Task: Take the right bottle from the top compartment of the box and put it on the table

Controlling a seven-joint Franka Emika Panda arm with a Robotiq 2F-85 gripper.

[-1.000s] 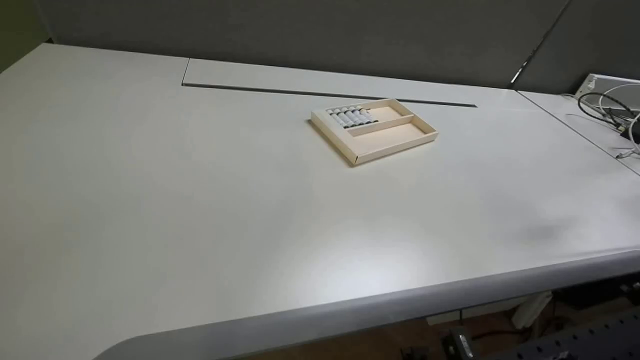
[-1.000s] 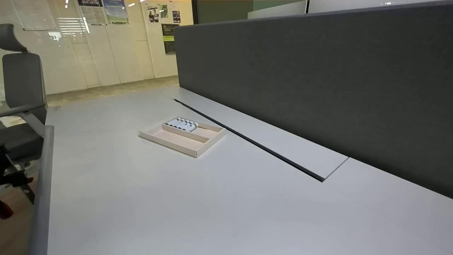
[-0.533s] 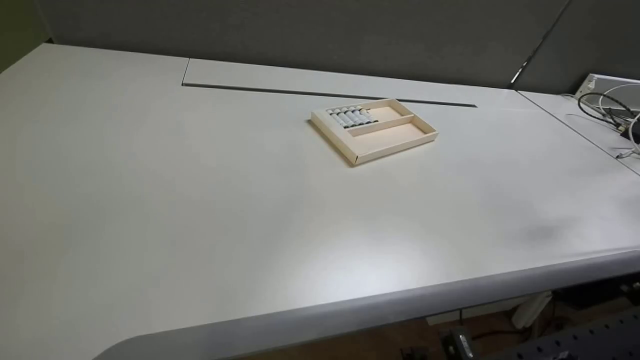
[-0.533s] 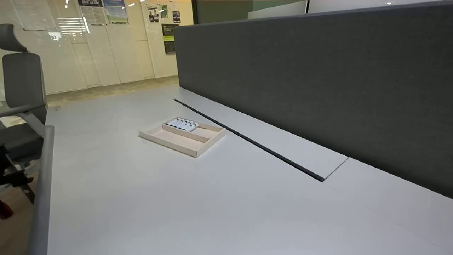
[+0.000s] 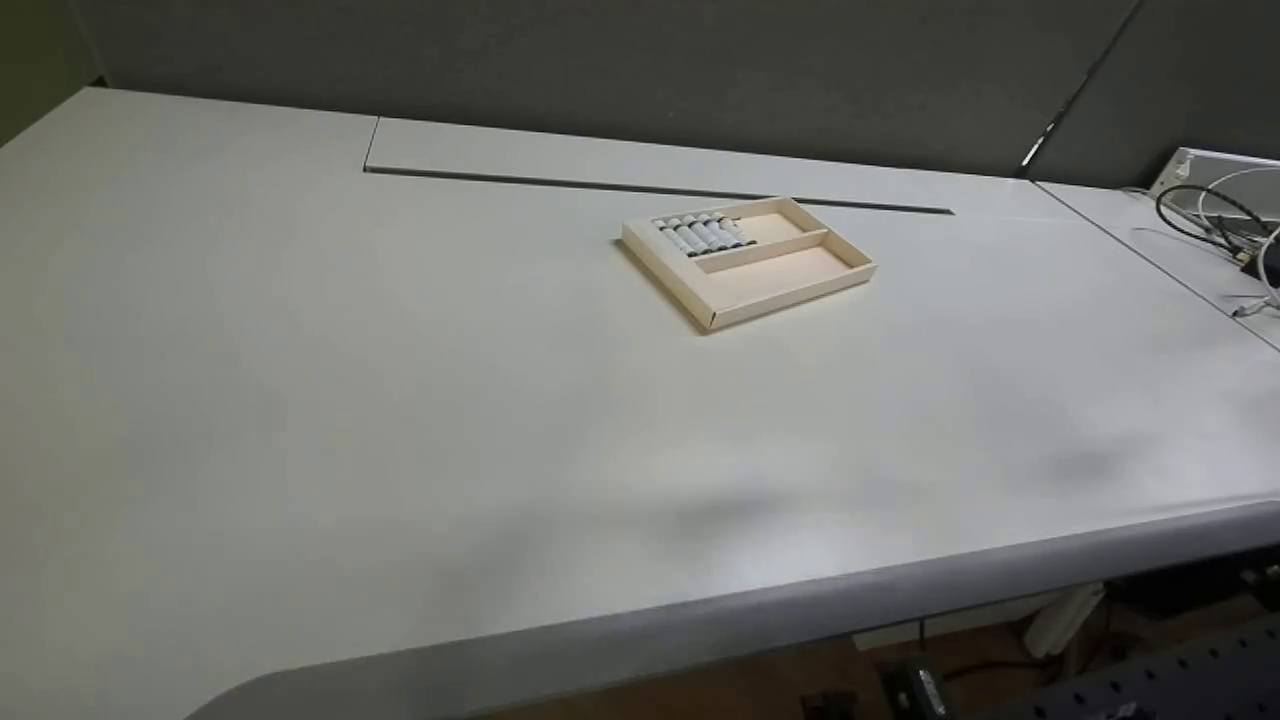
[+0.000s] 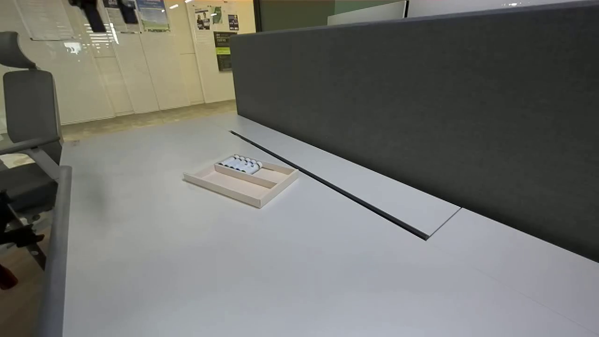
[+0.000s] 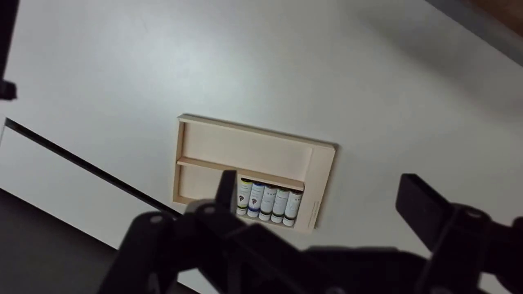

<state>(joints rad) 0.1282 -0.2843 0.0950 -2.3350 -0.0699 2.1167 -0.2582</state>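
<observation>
The box [image 5: 672,276] is a pale wooden tray lying on the off-white table [image 5: 430,380], and it also shows in the wrist view [image 7: 320,179]. Its top compartment [image 5: 778,228] holds a row of several small white-labelled bottles at one end. The right bottle [image 5: 738,232] lies beside the compartment's bare part; in the wrist view it is the yellow-banded bottle [image 7: 244,195] at the row's left end. My gripper [image 7: 320,192] is open and empty, with fingers far apart. In an exterior view the gripper [image 6: 113,21] is at the top left, high above the table and apart from the box.
A grey partition [image 6: 398,107] stands along the table's back edge. A dark seam [image 5: 560,183] runs behind the box. Cables [image 5: 1225,225] lie at the far right. A chair [image 6: 30,107] stands beyond the table's front edge [image 6: 56,243].
My gripper's fingers have come into view at the top left of an exterior view. A soft shadow now lies near the table's front edge. The box and bottles have not moved.
</observation>
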